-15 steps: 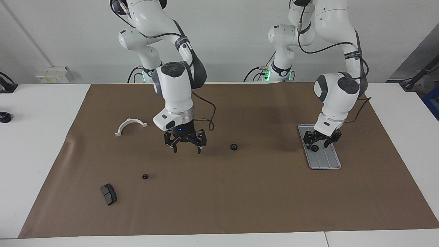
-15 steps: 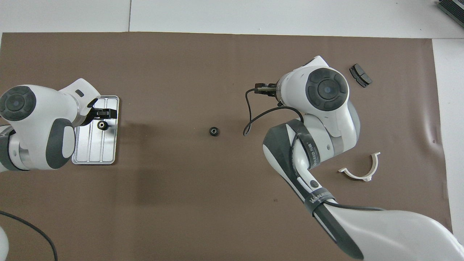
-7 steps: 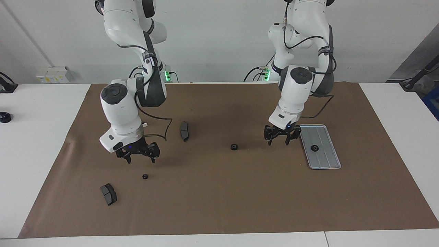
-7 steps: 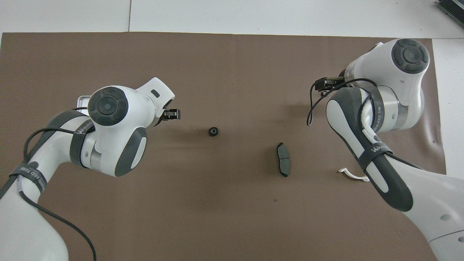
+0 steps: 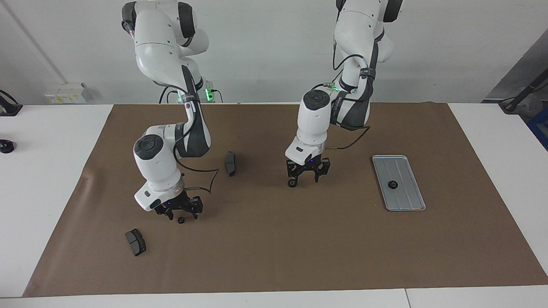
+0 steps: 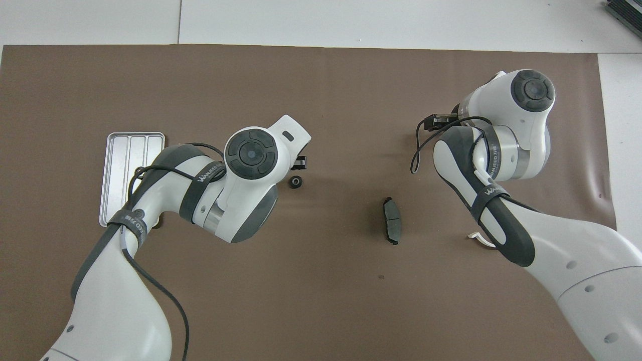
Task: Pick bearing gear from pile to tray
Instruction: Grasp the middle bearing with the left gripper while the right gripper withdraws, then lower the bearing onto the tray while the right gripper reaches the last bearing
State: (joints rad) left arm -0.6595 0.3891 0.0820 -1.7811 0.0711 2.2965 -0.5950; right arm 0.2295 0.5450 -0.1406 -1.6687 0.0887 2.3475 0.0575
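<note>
Two arms, two gears: I have the left gripper [image 5: 305,179] low over the bench [image 5: 274,239] mat, its fingers [image 5: 292,182] spread around or just beside a small black gear [image 5: 291,184]; whether they touch it I cannot tell. The right gripper [image 5: 180,213] hangs low over a second gear [image 5: 181,220], which sits between its fingers, and these too stand apart, holding nothing.

I judge each gear light, hard and stiff, likely to roll or skid if nudged off-centre; the toothed rim, pinched across its width, looks the place to take hold.

The tray [image 5: 409,201] lies well clear of both sets of fingers, toward the left arm's end, with one gear [image 5: 391,184] resting in it and nothing else. Two brake pads [image 5: 230,163] lie loose on the mat, one beside the right arm's fingers [image 5: 135,242].
</note>
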